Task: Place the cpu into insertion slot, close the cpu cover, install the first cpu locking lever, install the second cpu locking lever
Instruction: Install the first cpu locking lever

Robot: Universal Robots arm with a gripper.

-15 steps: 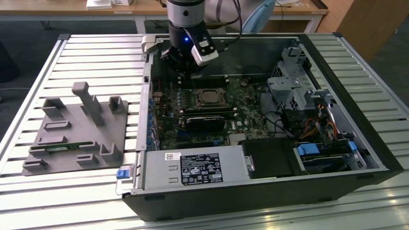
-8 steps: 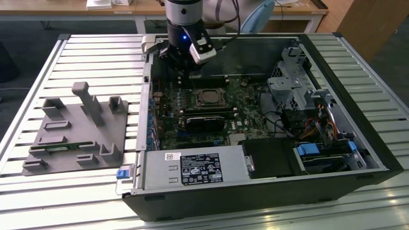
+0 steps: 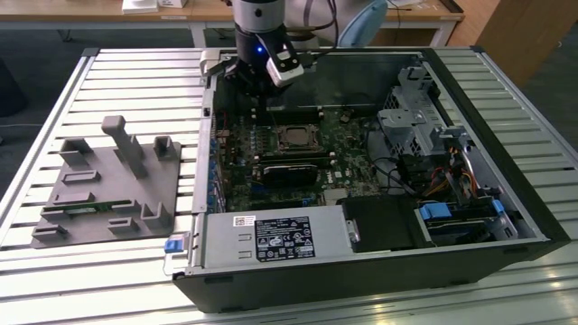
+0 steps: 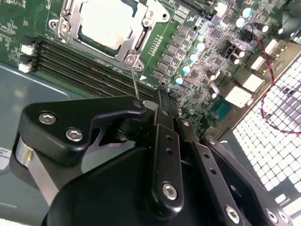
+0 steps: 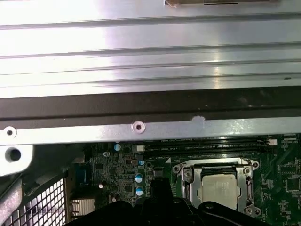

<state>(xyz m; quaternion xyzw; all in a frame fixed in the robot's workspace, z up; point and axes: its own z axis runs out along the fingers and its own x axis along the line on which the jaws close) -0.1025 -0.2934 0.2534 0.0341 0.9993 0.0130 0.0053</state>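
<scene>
The cpu (image 4: 110,26), a silver-grey square, lies flat in the insertion slot (image 5: 186,172) on the green board, near the case's back wall in the exterior view (image 3: 291,137). The cpu cover (image 4: 141,41), a thin silver frame, lies down around the chip in both wrist views. A thin wire locking lever (image 4: 134,77) rises from the socket's corner. Its upper end meets the fingertips of my gripper (image 4: 145,104), which is shut there. In the exterior view my gripper (image 3: 260,98) hangs just behind the socket.
Long black memory slots (image 4: 80,61) run beside the socket. The case's metal wall (image 5: 141,70) stands close behind the gripper. A drive cage (image 3: 415,122) and a power supply (image 3: 271,237) are also in the case. A grey fixture plate (image 3: 108,183) lies on the table at the exterior view's left.
</scene>
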